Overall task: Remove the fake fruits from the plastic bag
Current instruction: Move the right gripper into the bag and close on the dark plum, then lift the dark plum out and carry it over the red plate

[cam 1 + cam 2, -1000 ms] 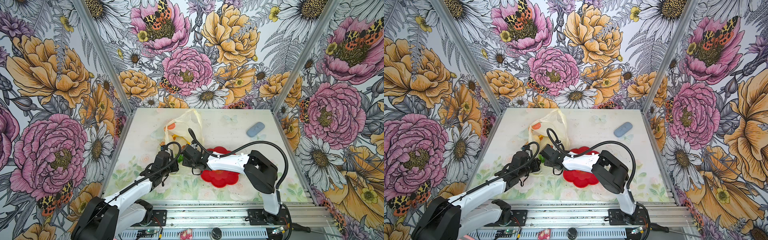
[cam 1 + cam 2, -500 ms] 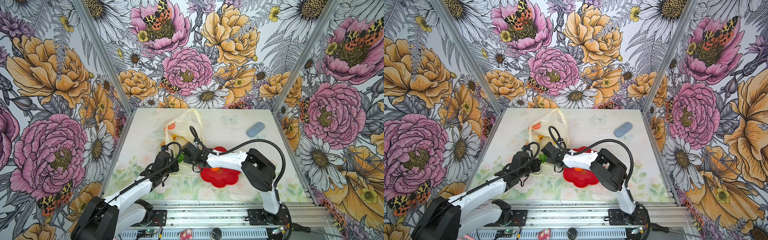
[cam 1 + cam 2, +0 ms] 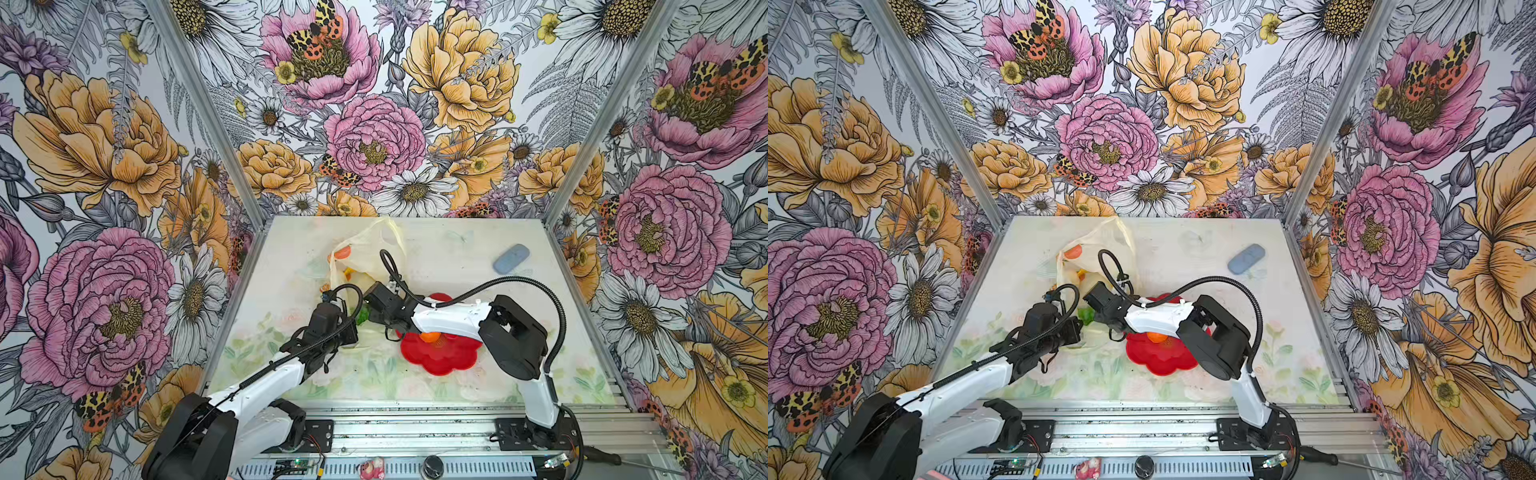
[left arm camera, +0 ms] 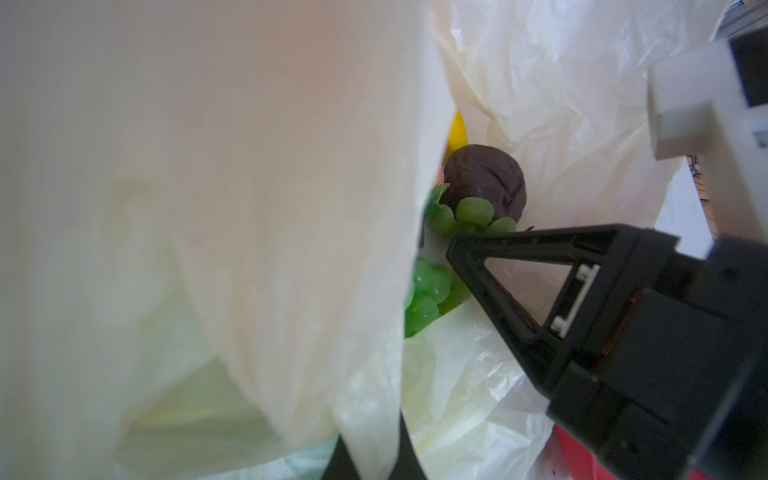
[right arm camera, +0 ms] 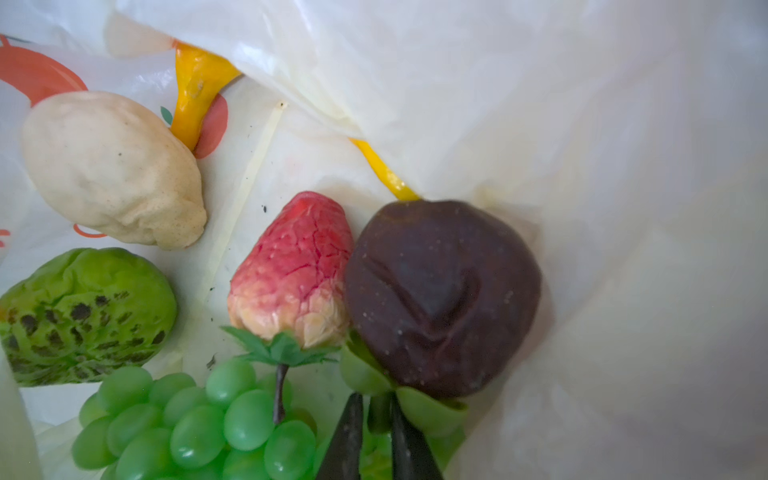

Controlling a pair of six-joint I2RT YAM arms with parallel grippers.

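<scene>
The cream plastic bag [image 3: 365, 253] lies open on the table with my right gripper [image 5: 376, 409] reaching into its mouth. Those jaws are closing on the green stem of the dark mangosteen [image 5: 440, 295]. Beside it inside the bag lie a strawberry [image 5: 295, 270], a green grape bunch [image 5: 187, 419], a pale pear [image 5: 112, 166], a bumpy green fruit [image 5: 83, 316] and a part-hidden yellow banana [image 5: 195, 91]. My left gripper [image 4: 370, 453] is shut on a fold of the bag [image 4: 249, 166] at its mouth, holding it up. An orange [image 3: 430, 336] rests on the plate.
A red flower-shaped plate [image 3: 440, 357] sits just right of the bag, partly under my right arm. A blue-grey oblong object [image 3: 511, 258] lies at the back right. Flower-patterned walls close in three sides of the table.
My right gripper has edged a little deeper into the bag's mouth, and the orange on the plate now shows beside the arm. The left arm has held still.
</scene>
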